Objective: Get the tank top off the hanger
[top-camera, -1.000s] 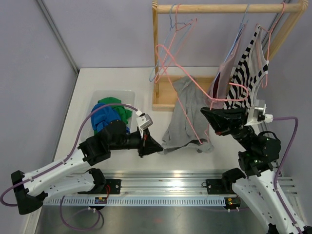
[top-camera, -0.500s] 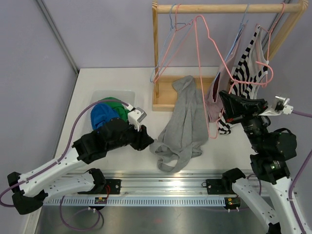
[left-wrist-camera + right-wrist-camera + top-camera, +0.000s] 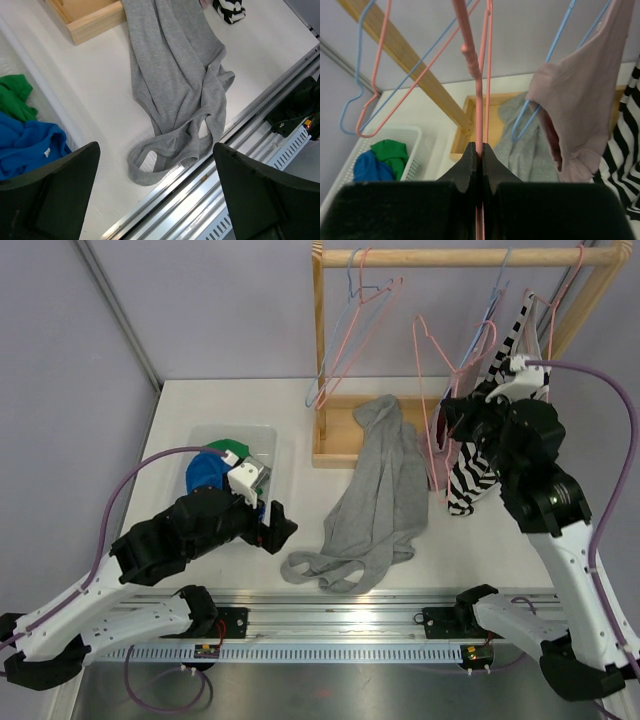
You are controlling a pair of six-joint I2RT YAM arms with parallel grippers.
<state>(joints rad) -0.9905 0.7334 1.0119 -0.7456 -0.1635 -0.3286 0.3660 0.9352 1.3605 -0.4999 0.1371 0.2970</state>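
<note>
Straps of the grey tank top [image 3: 380, 490] lie looped at the near end of the garment, just short of the metal rail [image 3: 350, 615] that carries both arms. From there the body stretches away across the table, near-left to far-right, until its far end reaches the wooden base of the clothes rack [image 3: 450, 257]. Left gripper [image 3: 272, 525] hangs just left of those straps with its jaws spread wide and nothing between them. In the left wrist view the strap loops sit beyond and between the open fingers. That makes the left arm by far the nearer to the cloth, should any tidying be needed.

Beside that arm, the white bin [image 3: 200, 435] holds blue and green clothing. Further back and higher, the right gripper [image 3: 479, 150] is clamped tight on the stem of the pink hanger [image 3: 476, 90], held up among the hanging garments with a striped top [image 3: 470, 475] close by. No grey fabric appears on the hanger's wire, so the tank top looks fully free of it. Whether the hook has found the rack's bar cannot be told.
</note>
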